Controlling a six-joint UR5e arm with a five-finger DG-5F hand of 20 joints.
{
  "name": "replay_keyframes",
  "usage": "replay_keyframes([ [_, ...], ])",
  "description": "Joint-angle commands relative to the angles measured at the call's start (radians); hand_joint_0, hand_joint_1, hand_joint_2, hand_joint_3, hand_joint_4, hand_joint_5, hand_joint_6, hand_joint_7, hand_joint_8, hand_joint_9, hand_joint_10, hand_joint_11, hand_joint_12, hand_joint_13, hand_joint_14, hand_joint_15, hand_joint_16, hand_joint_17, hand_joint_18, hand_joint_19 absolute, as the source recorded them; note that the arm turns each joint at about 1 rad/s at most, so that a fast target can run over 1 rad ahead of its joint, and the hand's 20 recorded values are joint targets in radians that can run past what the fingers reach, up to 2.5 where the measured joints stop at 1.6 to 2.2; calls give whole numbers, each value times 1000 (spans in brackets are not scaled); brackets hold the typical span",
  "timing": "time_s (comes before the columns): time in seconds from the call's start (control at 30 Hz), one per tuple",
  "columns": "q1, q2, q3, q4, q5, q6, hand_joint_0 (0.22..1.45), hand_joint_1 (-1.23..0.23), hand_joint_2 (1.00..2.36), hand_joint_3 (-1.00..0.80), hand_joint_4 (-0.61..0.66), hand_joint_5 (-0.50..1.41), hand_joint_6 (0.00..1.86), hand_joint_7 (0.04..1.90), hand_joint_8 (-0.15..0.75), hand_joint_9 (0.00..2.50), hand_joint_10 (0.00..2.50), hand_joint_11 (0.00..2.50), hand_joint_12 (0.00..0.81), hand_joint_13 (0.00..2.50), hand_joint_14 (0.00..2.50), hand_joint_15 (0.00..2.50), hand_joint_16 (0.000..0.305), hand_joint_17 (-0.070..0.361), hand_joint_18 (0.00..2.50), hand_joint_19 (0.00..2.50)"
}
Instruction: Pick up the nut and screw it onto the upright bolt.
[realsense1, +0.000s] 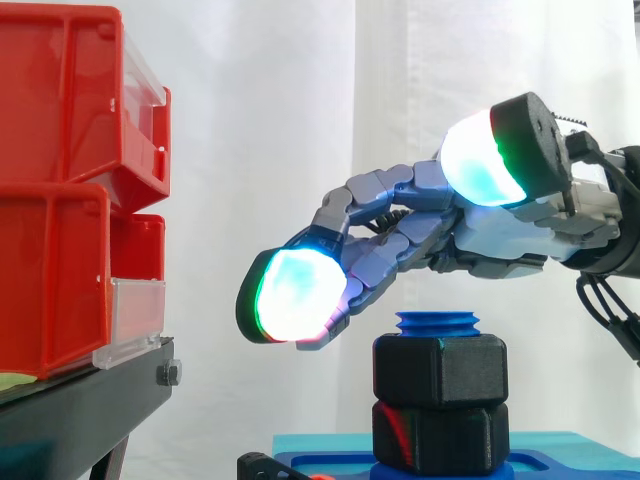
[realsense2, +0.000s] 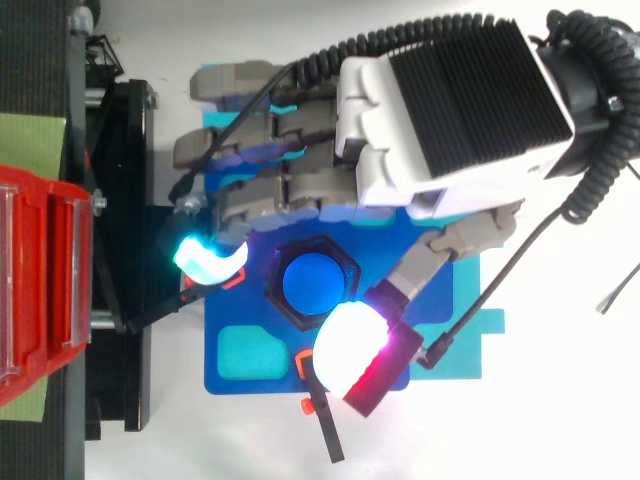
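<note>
The nut (realsense1: 440, 370) is on the upright bolt (realsense2: 312, 281), near the middle of the blue plate (realsense2: 228, 310). It rests directly on a second black nut (realsense1: 438, 436), and only the blue tip of the bolt shows above it. The hand (realsense1: 500, 238) hovers just over it with its fingers (realsense1: 295, 295) released and gently bent, grasping nothing. From above, the fingers lie along the plate's far edge and the thumb (realsense2: 350, 350) reaches toward its near edge, so the nut sits in the open gap between them.

The main risk is a glancing touch. In the side view the lowest finger hangs very close to the nut's upper corner on the bin side, and whether it clears or brushes it cannot be told. If the hand drifts sideways before it rises, a pad will probably catch a flat and back the nut off, or rock the bolt in the plate.

A second risk is false completion. The two nuts look flush, but how firmly the upper one is tightened is not visible.

If the fingers close again off-centre, they will likely pinch one corner rather than opposite flats, and the turn would slip. The red bins (realsense1: 60, 200) stand well apart, so a straight lift should clear them.
</note>
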Motion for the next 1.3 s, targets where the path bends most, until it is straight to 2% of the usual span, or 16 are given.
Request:
replay_keyframes([
  [0.0,13,-1,-2,-2,15,1,462,-83,1000,-500,237,-123,503,782,240,612,0,0,321,296,0,0,44,99,22,0],
  [0.07,19,-1,-2,-2,24,-1,463,-90,1000,-500,240,-120,503,787,242,610,0,0,321,298,0,0,44,98,25,0],
  [0.23,20,-1,-3,-10,25,-3,468,-114,1000,-500,257,-113,503,814,248,635,0,0,314,339,0,0,44,99,69,0],
  [0.3,20,1,-17,-14,24,1,471,-122,1000,-500,259,-109,503,824,254,652,0,0,312,352,0,0,44,99,81,0],
  [0.47,11,1,-19,-13,24,1,477,-134,1000,-500,265,-101,503,845,257,685,0,0,309,374,0,0,43,98,106,0],
  [0.53,10,1,-17,-11,25,1,477,-136,1000,-500,272,-96,504,858,258,694,0,0,306,389,0,0,43,97,119,0],
  [0.63,13,1,7,-17,25,1,477,-138,1000,-500,277,-92,503,868,264,713,0,0,305,394,0,0,43,97,130,0],
  [1.0,10,1,12,-25,22,1,479,-147,1000,-500,290,-71,504,959,267,767,0,0,300,435,0,0,42,94,169,0],
  [1.27,17,1,15,-34,25,-3,485,-160,1000,-500,291,-62,504,1002,274,805,0,0,296,469,0,0,41,92,200,0],
])
